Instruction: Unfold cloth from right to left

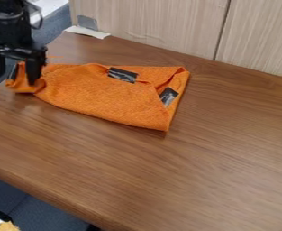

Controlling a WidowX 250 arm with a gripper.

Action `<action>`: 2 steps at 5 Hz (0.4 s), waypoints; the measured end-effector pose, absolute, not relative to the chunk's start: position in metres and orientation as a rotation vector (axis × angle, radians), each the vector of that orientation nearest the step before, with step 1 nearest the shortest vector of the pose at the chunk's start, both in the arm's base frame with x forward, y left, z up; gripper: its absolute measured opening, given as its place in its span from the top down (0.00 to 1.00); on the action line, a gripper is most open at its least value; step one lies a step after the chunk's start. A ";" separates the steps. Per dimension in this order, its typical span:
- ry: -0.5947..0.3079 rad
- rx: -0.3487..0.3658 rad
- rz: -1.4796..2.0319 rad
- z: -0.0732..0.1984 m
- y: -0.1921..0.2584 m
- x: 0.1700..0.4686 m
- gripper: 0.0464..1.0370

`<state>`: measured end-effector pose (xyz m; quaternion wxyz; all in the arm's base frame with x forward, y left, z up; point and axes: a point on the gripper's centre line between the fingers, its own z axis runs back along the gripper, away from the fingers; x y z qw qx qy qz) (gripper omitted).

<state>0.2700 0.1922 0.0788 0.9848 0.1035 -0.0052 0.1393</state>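
Orange cloth [106, 97], parted gripper [15, 77] at left edge, table [227, 153] extending right

The black robot arm [11, 27] is cut off by the top edge. Its black two-finger gripper [15, 77] covers some of the orange fabric cloth [101, 92] at its left end, and whether the fingers touch it there is hard to tell. Folds hide the cloth's lower layers. Print on the dark rectangular labels [122, 75] is too blurred to read. The brown wood-grain surface [227, 149] runs off the right edge; a tan scrap [7, 226], bottom left, is cut off and unidentifiable.
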 end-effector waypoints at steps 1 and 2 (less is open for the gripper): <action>-0.058 0.204 0.261 0.102 0.182 0.277 0.04; -0.113 0.208 0.230 0.124 0.173 0.284 0.04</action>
